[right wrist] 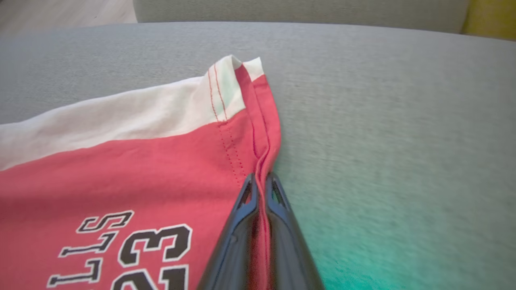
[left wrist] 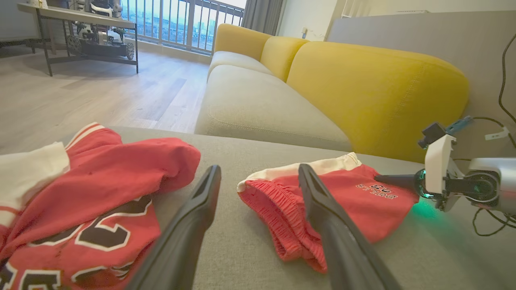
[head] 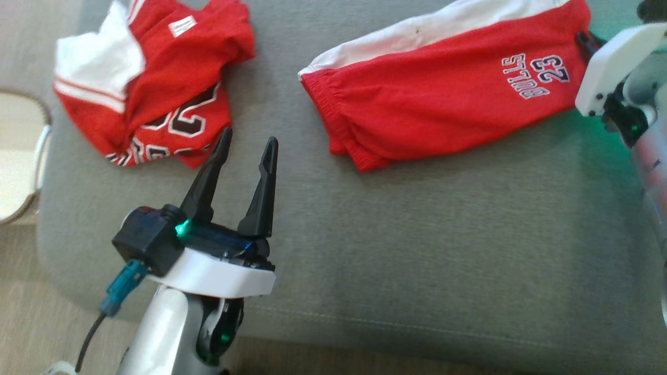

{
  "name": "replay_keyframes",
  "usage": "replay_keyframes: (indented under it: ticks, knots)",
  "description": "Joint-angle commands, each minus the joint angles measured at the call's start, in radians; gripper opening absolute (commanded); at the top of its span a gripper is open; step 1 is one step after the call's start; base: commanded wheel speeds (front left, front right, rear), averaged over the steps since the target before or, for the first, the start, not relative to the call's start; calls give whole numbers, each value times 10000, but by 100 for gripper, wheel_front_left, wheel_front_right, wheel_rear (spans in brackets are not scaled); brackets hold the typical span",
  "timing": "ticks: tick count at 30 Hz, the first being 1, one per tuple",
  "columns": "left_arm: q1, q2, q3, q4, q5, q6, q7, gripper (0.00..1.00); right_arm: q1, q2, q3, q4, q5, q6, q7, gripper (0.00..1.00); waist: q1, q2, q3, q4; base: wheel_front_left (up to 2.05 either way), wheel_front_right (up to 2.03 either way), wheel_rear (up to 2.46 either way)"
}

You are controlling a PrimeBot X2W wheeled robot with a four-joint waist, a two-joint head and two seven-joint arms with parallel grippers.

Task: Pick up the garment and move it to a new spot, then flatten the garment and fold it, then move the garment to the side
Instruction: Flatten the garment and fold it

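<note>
At the hem of the shorts [head: 443,99], cloth is pinched by the closed right gripper [right wrist: 260,179], presumably for lifting; the left gripper [head: 249,136] is spread wide, empty.

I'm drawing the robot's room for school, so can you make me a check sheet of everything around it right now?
Surface: grey cushion, both garments lying on it.
Job's things: red shorts, spread out, printed side up.
Clutter: crumpled red jersey, apart from the shorts.
Grippers: left gripper open, beside the jersey; right gripper, fingers shut on the shorts' hem.
Cables: black cable with a teal plug at the left wrist; more cables by the wall.
Surroundings: yellow sofa, wooden floor, table near a railing.
</note>
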Motion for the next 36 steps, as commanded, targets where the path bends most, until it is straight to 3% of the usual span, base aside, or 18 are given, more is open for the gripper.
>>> replay_keyframes:
  ticks: [1,12,20,28,36]
  knots:
    - [53,44,364,-375,133,9,-49,100,177,47,82,-155,-79,-6,-133,0,0,0,-222,-351,0,0,0]
    - [430,44,680,-673,1030,-35,-49,100,301,-320,-578,-122,-901,-6,-1046,0,0,0,-779,-1935,0,0,0]
    - [576,43,746,-675,1053,-101,-49,100,460,-566,-1014,-123,-1635,-6,-1033,0,0,0,-989,-2308,0,0,0]
    - [624,43,532,-468,883,-137,-49,100,261,94,-923,-683,-2701,-6,-1079,0,0,0,-1281,-2081,0,0,0]
    - [845,43,259,-438,642,-13,-49,100,400,1483,-527,-1912,-3726,-6,-587,0,0,0,-1829,-1554,0,0,0]
